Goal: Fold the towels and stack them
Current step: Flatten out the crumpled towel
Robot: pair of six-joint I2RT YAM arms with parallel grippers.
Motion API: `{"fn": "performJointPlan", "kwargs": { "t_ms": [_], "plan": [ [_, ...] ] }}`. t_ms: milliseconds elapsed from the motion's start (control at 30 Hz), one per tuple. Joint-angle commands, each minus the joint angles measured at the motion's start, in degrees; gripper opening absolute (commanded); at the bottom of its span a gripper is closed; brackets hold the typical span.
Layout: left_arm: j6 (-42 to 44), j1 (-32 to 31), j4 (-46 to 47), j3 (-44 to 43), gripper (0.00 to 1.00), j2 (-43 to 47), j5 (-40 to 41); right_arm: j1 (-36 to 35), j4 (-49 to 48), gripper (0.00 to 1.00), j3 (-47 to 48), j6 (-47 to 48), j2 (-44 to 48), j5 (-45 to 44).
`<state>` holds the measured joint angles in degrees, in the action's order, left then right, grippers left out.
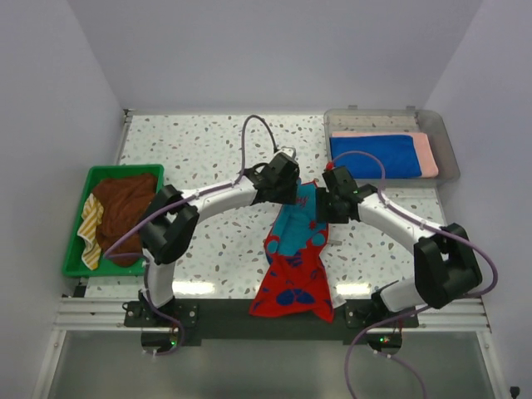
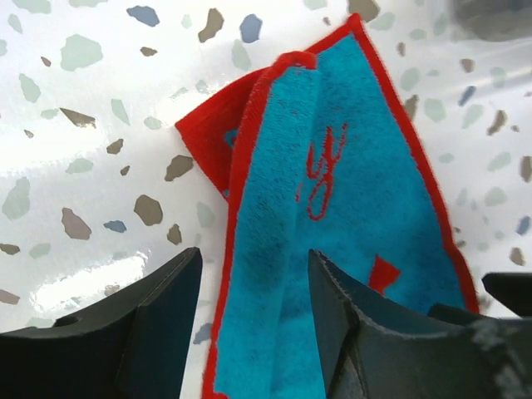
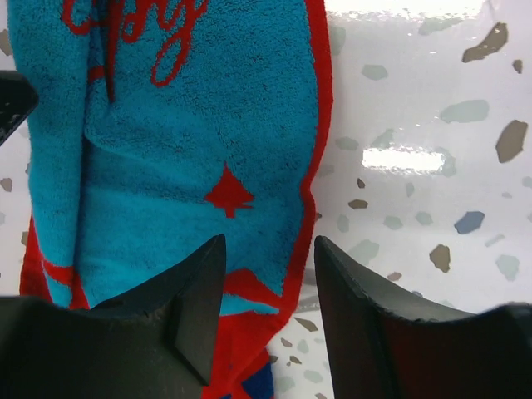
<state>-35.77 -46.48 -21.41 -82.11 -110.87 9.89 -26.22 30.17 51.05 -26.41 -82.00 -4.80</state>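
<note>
Blue towel with red pattern (image 1: 293, 249) lying rumpled at the middle of the desk (image 1: 208, 150), its near end draped over the front edge. Left gripper (image 2: 253, 270) and right gripper (image 3: 270, 249) at its far end, each with jaws moderately parted astride a red-bordered edge.

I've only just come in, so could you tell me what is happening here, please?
The robot is busy with the rumpled blue towel with red pattern in mid-table, its near end draped over the edge. The left gripper and right gripper sit at its far end, jaws apart, each straddling a towel edge, not yet clamped. A folded royal blue towel lies on a salmon pink towel in the clear plastic tray; a brown towel and a yellowish striped towel wait in the green plastic basket.
</note>
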Motion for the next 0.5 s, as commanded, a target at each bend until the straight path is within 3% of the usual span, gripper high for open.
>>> {"fn": "performJointPlan", "kwargs": {
  "t_ms": [0, 333, 467],
  "plan": [
    [2.63, 0.25, 0.23, -2.62, 0.58, -3.55, 3.90, 0.11, -4.42, 0.50, -0.69, -1.71, -2.72, 2.07],
    [0.88, 0.25, -0.38, 2.04, 0.51, -5.49, 6.98, 0.11, -5.30, 0.25, -3.41, -1.45, -5.98, 0.32],
    [-1.05, 0.16, -4.16, 2.74, 0.49, -7.17, 11.01, 0.11, -4.86, 0.22, -4.46, -1.97, -6.25, -0.56]
  ]
}}
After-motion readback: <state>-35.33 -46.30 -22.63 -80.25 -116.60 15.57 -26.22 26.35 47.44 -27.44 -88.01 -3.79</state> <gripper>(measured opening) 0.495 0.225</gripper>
